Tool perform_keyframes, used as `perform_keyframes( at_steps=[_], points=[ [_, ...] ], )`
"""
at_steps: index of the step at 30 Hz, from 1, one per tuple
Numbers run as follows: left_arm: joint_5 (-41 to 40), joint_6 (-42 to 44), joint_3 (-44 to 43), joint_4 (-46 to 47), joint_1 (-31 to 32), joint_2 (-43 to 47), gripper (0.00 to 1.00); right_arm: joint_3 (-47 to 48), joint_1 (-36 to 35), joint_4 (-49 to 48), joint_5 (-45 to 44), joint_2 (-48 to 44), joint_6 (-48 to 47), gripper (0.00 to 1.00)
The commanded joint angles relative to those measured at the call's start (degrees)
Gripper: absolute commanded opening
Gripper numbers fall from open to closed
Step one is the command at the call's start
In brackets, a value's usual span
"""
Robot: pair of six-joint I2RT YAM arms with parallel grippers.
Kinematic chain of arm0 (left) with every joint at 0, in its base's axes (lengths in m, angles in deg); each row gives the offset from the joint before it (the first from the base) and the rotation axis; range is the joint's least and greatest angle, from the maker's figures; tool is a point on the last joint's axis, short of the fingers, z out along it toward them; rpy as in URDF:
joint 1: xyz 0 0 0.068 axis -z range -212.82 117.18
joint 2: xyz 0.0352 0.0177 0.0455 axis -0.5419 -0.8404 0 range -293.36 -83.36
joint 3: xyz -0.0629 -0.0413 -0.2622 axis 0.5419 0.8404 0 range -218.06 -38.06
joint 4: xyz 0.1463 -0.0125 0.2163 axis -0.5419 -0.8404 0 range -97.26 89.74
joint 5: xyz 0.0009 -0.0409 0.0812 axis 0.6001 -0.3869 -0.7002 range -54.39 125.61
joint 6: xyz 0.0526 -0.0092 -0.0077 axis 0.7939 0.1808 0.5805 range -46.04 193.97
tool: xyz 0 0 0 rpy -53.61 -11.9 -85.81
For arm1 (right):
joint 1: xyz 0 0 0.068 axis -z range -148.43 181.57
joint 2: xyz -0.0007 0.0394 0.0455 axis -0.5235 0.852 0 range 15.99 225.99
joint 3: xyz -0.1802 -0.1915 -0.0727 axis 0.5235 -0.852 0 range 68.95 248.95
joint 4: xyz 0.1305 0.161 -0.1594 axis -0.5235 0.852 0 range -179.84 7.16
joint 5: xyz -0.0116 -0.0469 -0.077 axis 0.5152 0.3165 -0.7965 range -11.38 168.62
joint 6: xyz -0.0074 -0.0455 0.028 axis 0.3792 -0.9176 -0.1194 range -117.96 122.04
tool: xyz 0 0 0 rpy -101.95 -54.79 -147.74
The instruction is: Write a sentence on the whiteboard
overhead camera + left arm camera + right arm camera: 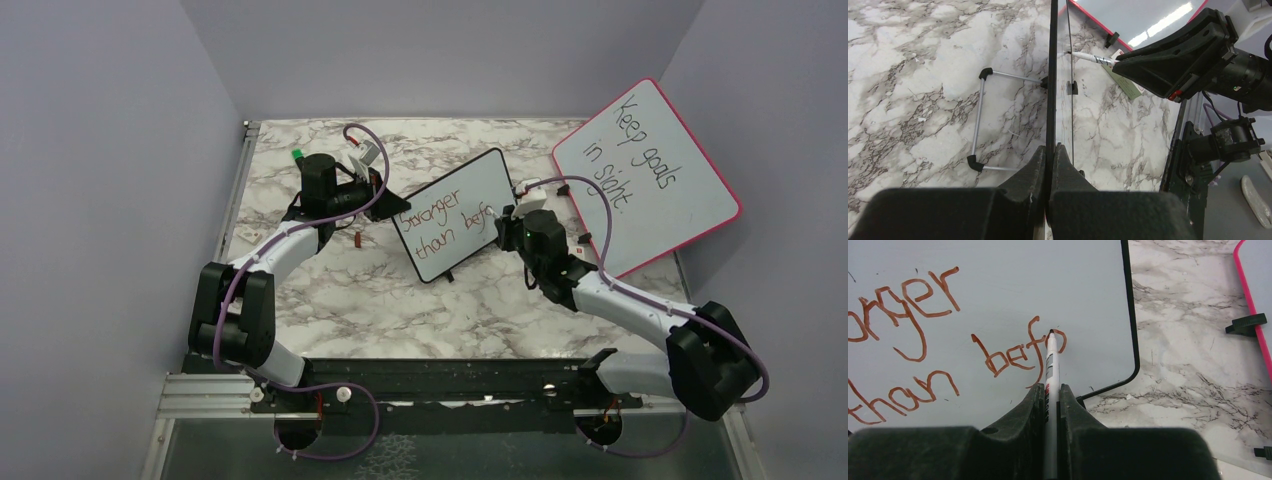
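Note:
The small black-framed whiteboard [470,190] stands tilted at mid table. In the left wrist view it shows edge-on [1051,75], with a wire foot [979,120]. The sentence [445,218] is reddish-brown: "Stronger" above "than befo" [998,357]. My left gripper [385,195] is shut on the board's left edge [1050,147]. My right gripper [510,218] is shut on a white marker [1051,362], whose tip touches the board at the "o" of "befo". The marker also shows in the left wrist view [1093,57].
The larger pink-framed board [650,170] with black handwriting leans at the back right; its edge shows in the right wrist view [1250,295]. A small reddish object [360,238] lies on the marble table [400,300] beside the left arm. Walls close in the table.

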Motion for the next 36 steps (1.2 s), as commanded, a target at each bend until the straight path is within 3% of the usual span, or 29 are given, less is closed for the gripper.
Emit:
perform_keyframes(
  at_steps=[1,14,36],
  points=[
    [-3.3,3.9,1.1,-6.3,0.1,-1.6,0.00,-0.3,0.0,1.7,2.8,-1.5,0.4,0.01],
    [-3.5,3.6,1.2,-6.2,0.2,-1.3,0.00,-0.9,0.2,2.9,-5.2,-4.2,0.1,0.01],
    [-3.4,3.8,0.9,-6.2,0.1,-1.6,0.00,1.8,1.6,-2.1,-3.3,-0.2,-1.1,0.01]
  ],
)
